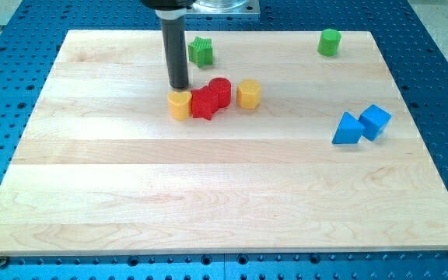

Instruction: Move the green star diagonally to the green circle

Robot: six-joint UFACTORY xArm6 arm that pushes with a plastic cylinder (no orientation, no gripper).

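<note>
The green star (201,50) lies near the view's top, left of centre. The green circle (329,42) stands at the view's top right, far from the star. My tip (179,87) is below and slightly left of the star, just above a yellow block (179,104). The rod rises from the tip to the view's top edge and stands just left of the star.
A red star (204,103) and a red cylinder (220,90) sit touching, right of the yellow block. A second yellow block (249,93) is right of them. A blue triangle (348,129) and a blue cube (376,120) lie at the view's right. The wooden board (224,202) sits on a blue perforated table.
</note>
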